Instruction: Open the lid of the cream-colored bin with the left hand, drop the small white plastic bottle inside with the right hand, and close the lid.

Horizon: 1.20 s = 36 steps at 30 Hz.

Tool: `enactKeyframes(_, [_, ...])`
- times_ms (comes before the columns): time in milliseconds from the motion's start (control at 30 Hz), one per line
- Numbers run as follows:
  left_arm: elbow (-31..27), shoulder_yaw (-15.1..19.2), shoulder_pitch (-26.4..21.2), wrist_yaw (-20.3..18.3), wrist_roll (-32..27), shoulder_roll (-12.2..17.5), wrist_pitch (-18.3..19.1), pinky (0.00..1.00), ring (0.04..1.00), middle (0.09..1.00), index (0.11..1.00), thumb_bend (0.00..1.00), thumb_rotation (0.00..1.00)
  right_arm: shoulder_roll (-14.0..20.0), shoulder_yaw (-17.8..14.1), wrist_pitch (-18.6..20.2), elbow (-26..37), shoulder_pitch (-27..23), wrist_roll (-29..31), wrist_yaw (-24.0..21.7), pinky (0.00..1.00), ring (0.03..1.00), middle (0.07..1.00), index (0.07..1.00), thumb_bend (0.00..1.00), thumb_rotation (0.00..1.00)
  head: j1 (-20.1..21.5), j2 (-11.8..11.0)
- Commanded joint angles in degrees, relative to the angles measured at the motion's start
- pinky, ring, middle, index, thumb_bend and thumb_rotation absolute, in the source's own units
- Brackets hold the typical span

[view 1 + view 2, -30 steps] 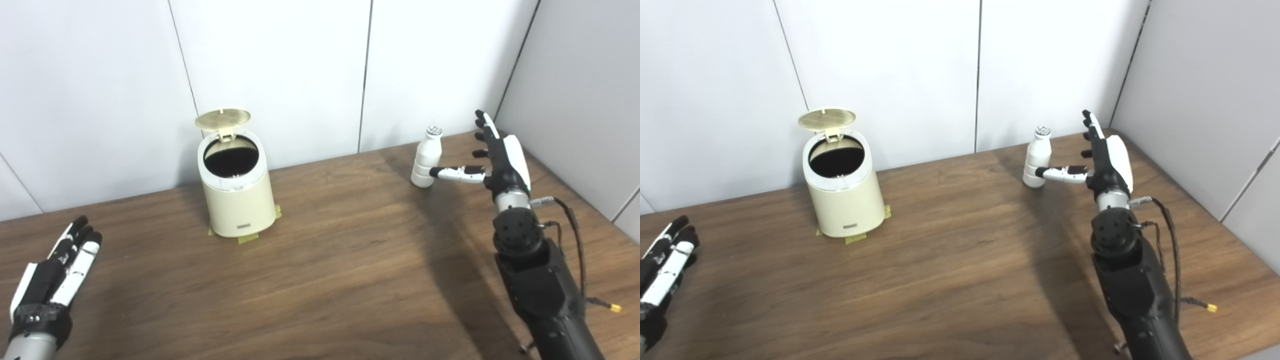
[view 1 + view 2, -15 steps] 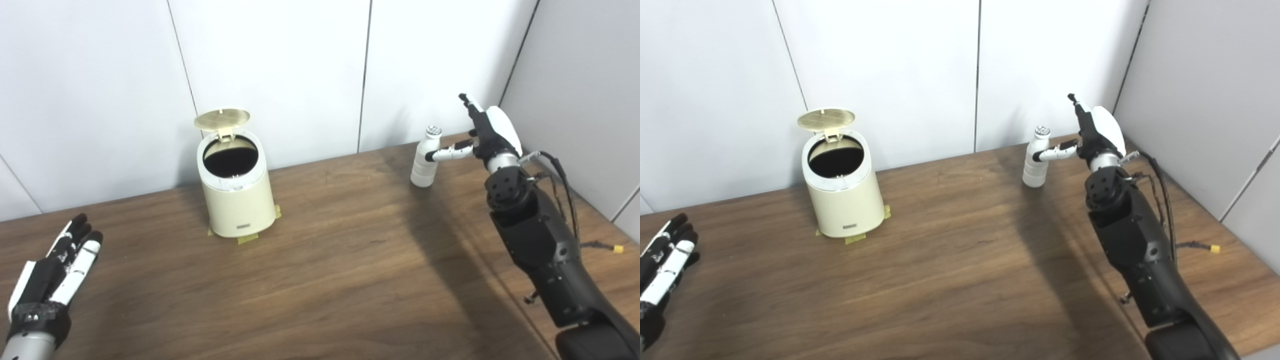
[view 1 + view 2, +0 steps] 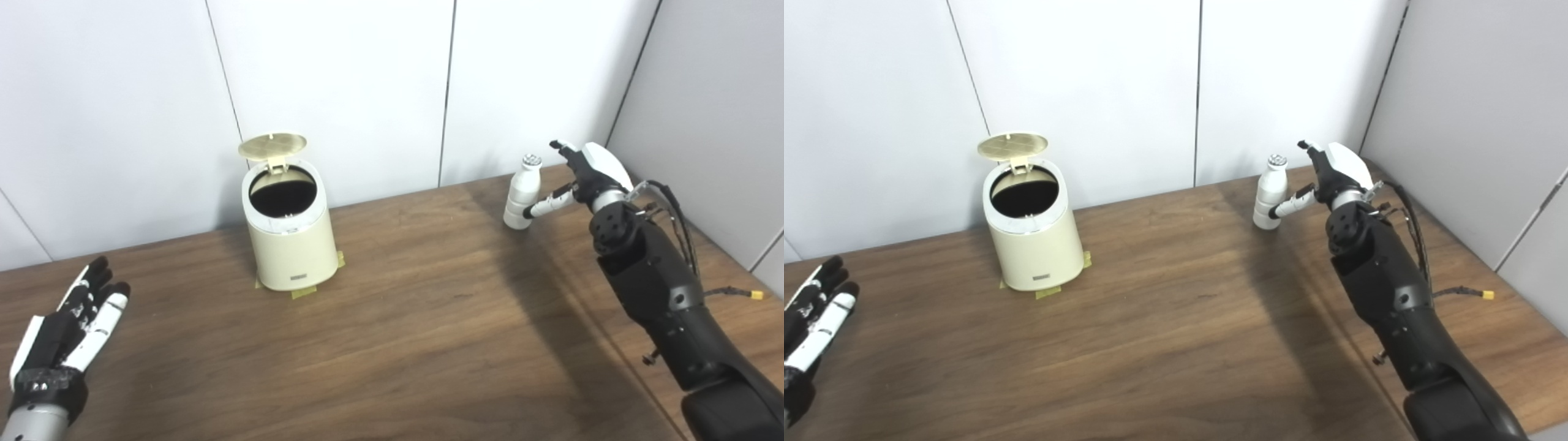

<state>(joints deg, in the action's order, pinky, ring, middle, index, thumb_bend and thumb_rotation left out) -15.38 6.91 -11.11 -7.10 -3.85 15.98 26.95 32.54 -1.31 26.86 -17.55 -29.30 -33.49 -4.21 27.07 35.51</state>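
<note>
The cream-colored bin (image 3: 290, 236) stands at the back left of the table on yellow tape, its round lid (image 3: 272, 144) flipped up and the dark inside showing. The small white plastic bottle (image 3: 522, 192) stands upright at the back right. My right hand (image 3: 585, 176) is open just right of the bottle, its thumb reaching to the bottle's lower body and the fingers spread behind its top. My left hand (image 3: 67, 324) is open and flat, low at the table's front left, far from the bin.
The brown wooden table (image 3: 416, 318) runs between bin and bottle. White wall panels stand close behind both. A grey side wall (image 3: 716, 110) is near the right arm. A cable with a yellow plug (image 3: 754, 294) hangs from the right forearm.
My right hand rose and reached over toward the bottle's top, then came down beside it with the thumb low on the bottle. The left hand shifted slightly. Bin and bottle have not moved.
</note>
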Motion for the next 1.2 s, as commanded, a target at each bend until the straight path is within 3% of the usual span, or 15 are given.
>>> enactKeyframes(0, [-2.7,0.0,-2.4,0.7,-0.1,0.2,-0.1,0.93,0.979,0.993,1.0,0.31,0.41,1.0,-0.5,0.0,0.5,-3.5,-1.4,0.6,0.7,0.875,0.916,0.901,0.98,0.15,0.0,0.0])
enactKeyframes(233, [-2.9,-0.6,-2.3,0.8,0.6,0.5,0.0,0.93,0.976,0.992,1.0,0.29,0.35,0.2,-1.0,0.0,-0.3,-3.7,0.3,2.0,0.65,0.832,0.891,0.904,0.96,0.13,-0.2,0.1])
enactKeyframes(400, [-2.9,-0.7,-2.1,1.0,0.5,0.4,0.0,0.93,0.973,0.986,1.0,0.29,0.31,-0.3,-0.5,0.0,-0.1,-3.4,0.2,2.2,0.67,0.83,0.871,0.884,0.93,0.15,-0.7,0.2])
enactKeyframes(733, [-3.4,-1.1,-1.9,1.2,1.1,0.5,0.0,0.93,0.976,0.988,1.0,0.3,0.32,-0.8,-0.1,-1.2,-0.5,-3.4,3.1,3.3,0.63,0.766,0.832,0.869,0.91,0.13,-0.9,0.2])
enactKeyframes(1167, [-2.8,-1.4,-2.4,1.3,0.7,0.2,0.0,0.96,0.983,0.986,1.0,0.3,0.25,-1.1,1.0,-1.4,-1.6,-4.0,4.6,3.6,0.59,0.736,0.827,0.872,0.87,0.1,-1.1,0.5])
